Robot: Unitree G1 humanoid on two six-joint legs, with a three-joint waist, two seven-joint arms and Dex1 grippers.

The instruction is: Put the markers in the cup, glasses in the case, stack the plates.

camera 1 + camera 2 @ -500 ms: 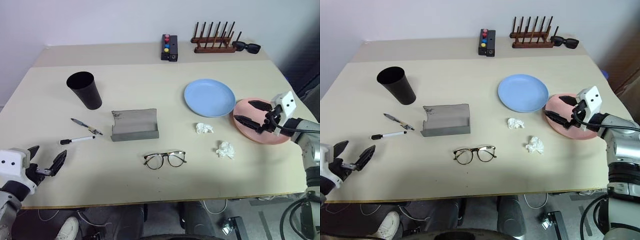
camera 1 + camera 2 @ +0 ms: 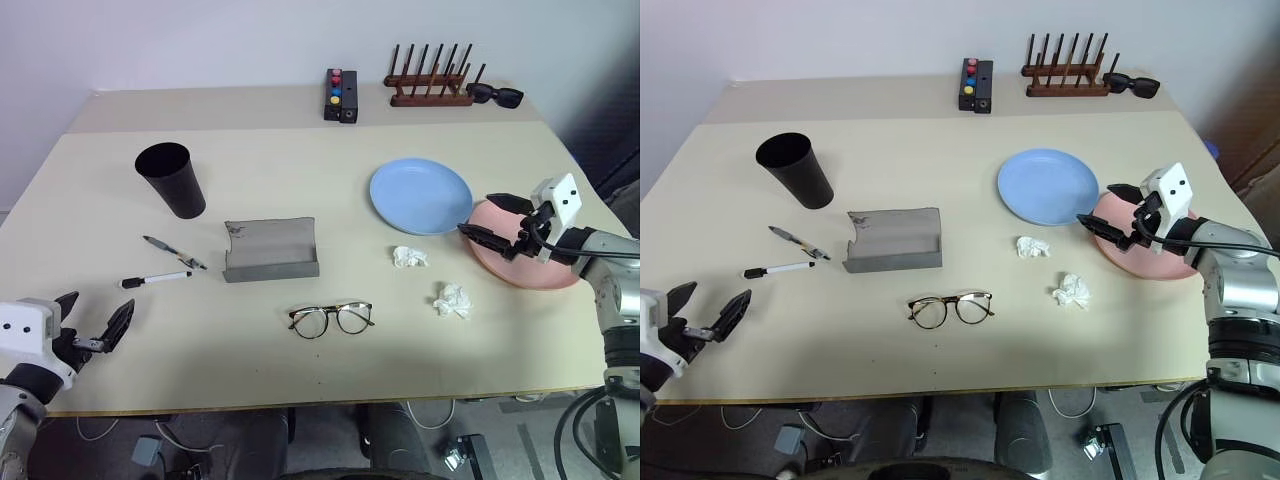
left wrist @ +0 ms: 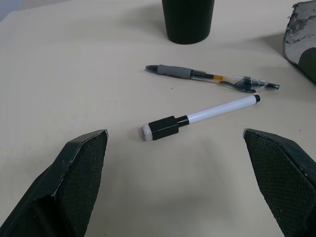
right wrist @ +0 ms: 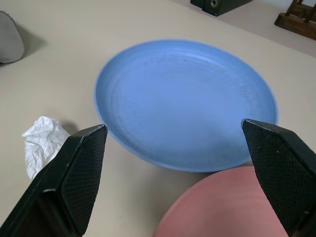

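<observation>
beige table (image 2: 300, 380), and the right gripper (image 2: 491, 220) hovers with fingers spread wide over the pink plate (image 2: 520, 268), beside the light blue plate (image 2: 420, 195). the left gripper (image 2: 95, 325) gapes empty near the white marker (image 2: 155, 281) and the grey-barrelled marker (image 2: 172, 252), well in front of the black cup (image 2: 170, 180). glasses (image 2: 331, 319) lie before the open grey case (image 2: 270, 250).

Beige table (image 2: 300, 370) with cup (image 2: 170, 180), case (image 2: 270, 250), glasses (image 2: 331, 319), plates (image 2: 420, 195).

Bright, even overhead light, soft short shadows, sharp focus, no glare.
</observation>
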